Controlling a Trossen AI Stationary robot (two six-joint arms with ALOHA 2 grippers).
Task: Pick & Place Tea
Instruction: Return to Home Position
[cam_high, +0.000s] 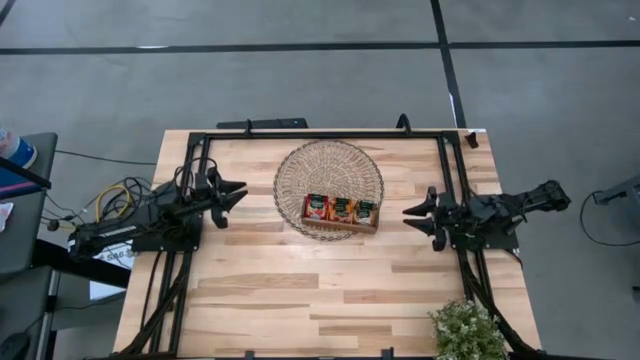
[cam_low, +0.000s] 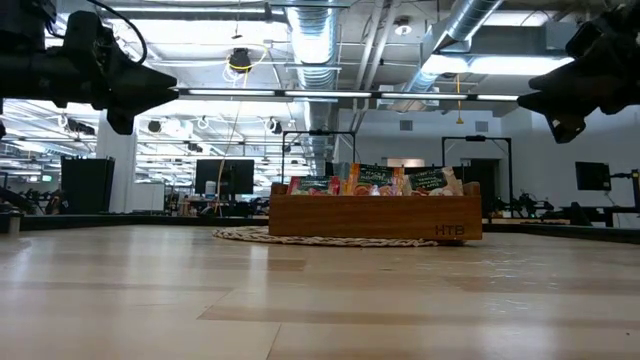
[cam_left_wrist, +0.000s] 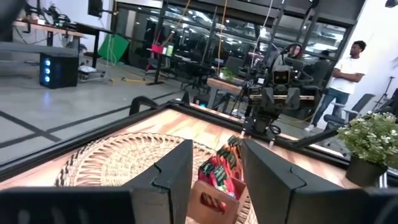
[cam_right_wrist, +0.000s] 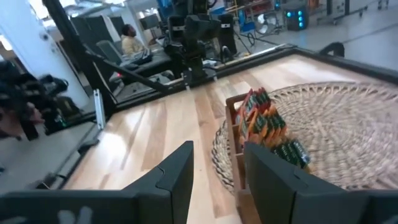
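The tea (cam_high: 341, 209) stands upright in the wooden tray (cam_high: 340, 228) at the near edge of a round woven mat (cam_high: 330, 165), with bare plank table (cam_high: 300, 290) open on either side and nearer. The left gripper (cam_high: 238, 195) and right gripper (cam_high: 408, 218) flank the mat, clear of it, both with fingers parted. Only the low view shows them well above the tabletop, and it misses the plant (cam_high: 466, 330) at the near right corner.

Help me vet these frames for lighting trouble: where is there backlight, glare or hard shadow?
Low view: bright ceiling lamps backlight the left gripper and right gripper into black silhouettes; the brown wooden divided tray reads clearly. High view: even light, soft shadows on the pale plank table. Wrist views: no glare on the red-orange tea sachets.
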